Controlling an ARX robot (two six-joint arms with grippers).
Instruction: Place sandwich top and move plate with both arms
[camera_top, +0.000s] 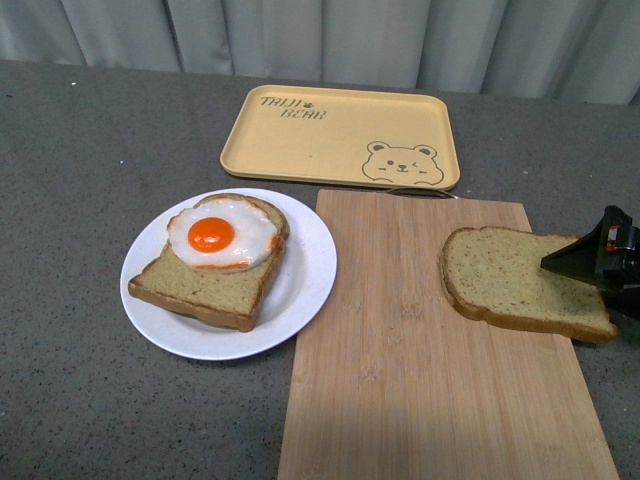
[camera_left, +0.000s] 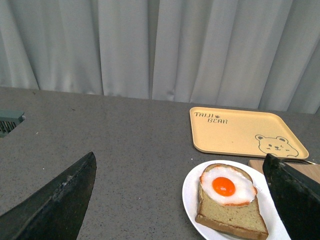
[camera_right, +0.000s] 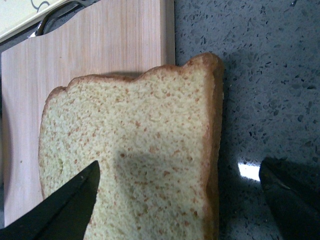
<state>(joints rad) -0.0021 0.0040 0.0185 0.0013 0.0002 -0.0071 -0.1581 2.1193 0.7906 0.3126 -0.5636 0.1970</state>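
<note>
The sandwich top (camera_top: 520, 278), a plain brown bread slice, lies on the right side of the wooden board (camera_top: 420, 350); it also fills the right wrist view (camera_right: 135, 150). My right gripper (camera_top: 590, 262) is open just above its right end, one finger over the crumb, the other past the crust over the table. The white plate (camera_top: 300, 300) sits left of the board and bears a like slice with a fried egg (camera_top: 220, 235). My left gripper (camera_left: 182, 200) is open, above the table near the plate (camera_left: 190, 200); it is out of the front view.
A yellow bear tray (camera_top: 340, 135) lies behind the board and plate, also in the left wrist view (camera_left: 245, 131). Grey curtains (camera_top: 320, 40) hang behind the speckled grey table (camera_top: 70, 200). The board's front runs to the image's lower edge.
</note>
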